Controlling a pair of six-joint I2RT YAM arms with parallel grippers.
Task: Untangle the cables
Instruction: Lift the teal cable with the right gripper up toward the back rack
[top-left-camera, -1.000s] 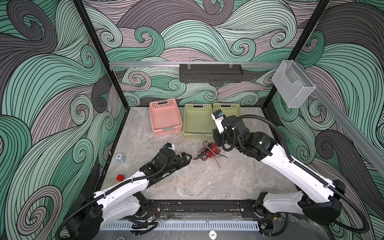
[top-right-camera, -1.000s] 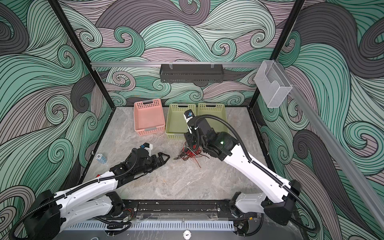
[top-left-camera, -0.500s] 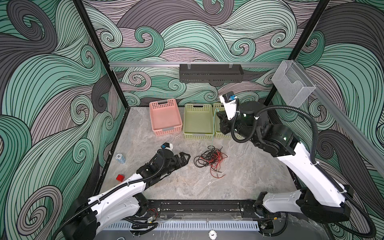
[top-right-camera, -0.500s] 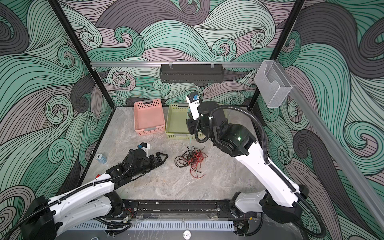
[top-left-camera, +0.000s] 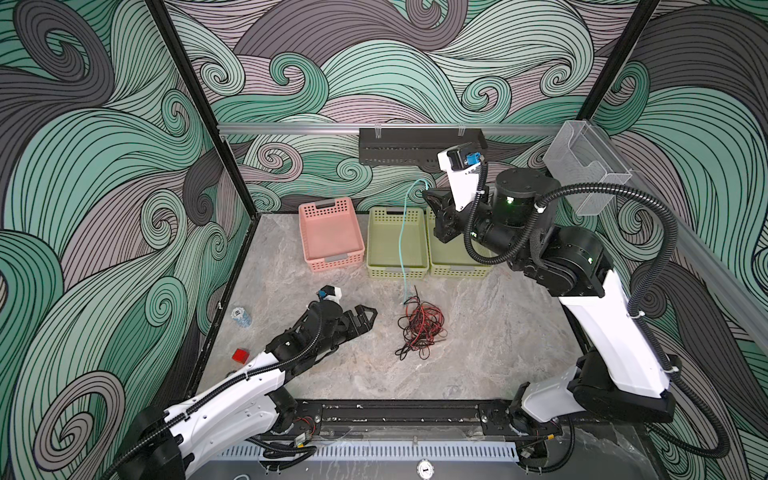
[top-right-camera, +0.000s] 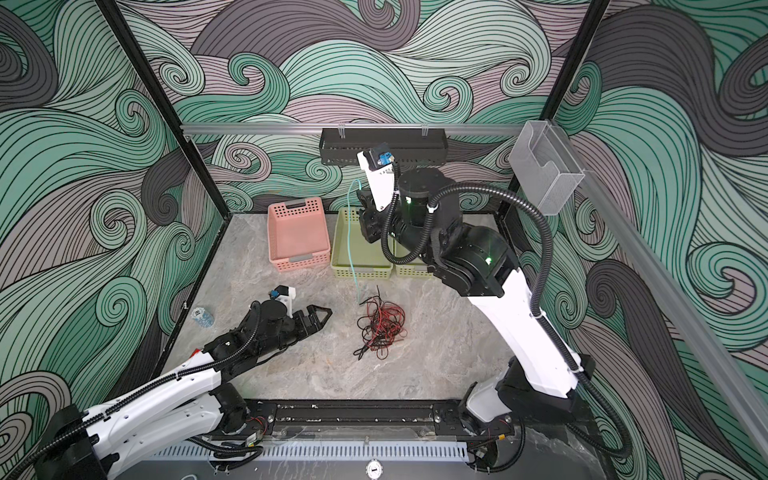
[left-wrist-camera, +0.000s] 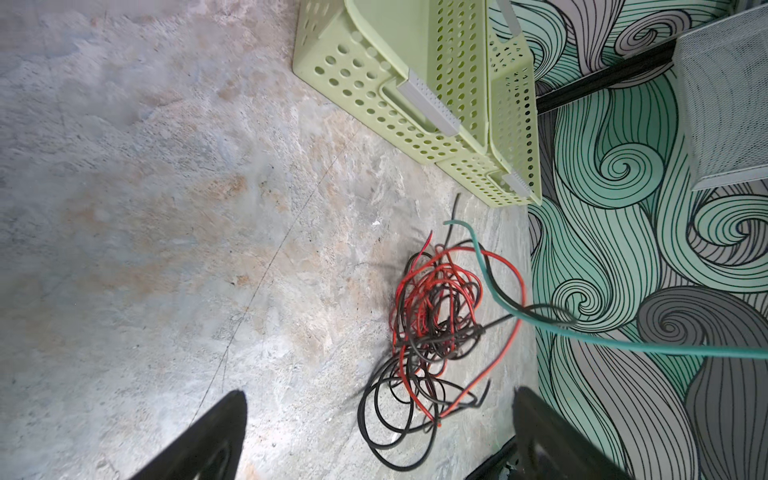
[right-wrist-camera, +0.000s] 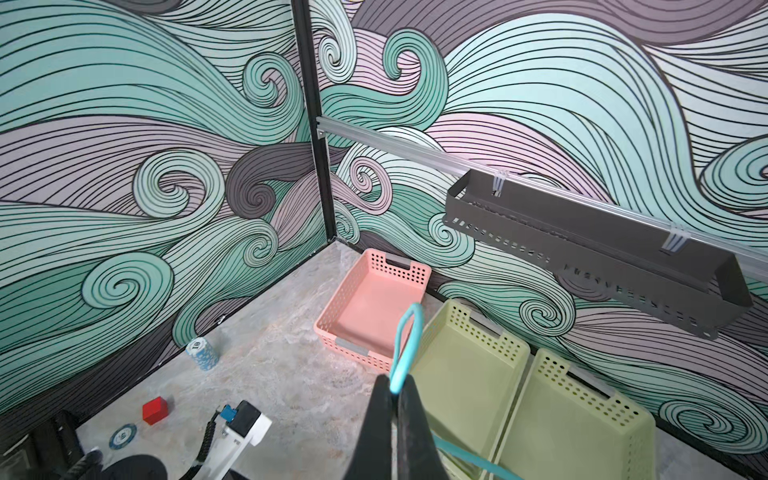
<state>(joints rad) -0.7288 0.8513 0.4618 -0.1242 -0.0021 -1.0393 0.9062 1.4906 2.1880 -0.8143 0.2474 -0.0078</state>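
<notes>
Right gripper (right-wrist-camera: 394, 386) jaws pinch teal cable (top-left-camera: 400, 241) aloft; left gripper (top-left-camera: 370, 320) jaws spread beside tangle (top-left-camera: 420, 332).

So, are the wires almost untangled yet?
Just started: no cable lies apart. The right gripper pinches the teal cable up high; its tail reaches the tangle. Left to do: its red and black strands, the left gripper open beside them.

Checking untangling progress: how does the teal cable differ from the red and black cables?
The teal cable hangs from the shut right gripper; the red and black cables lie on the table, unheld. The teal cable runs nearly straight; the red and black cables are knotted in a heap. All are thin wires.
</notes>
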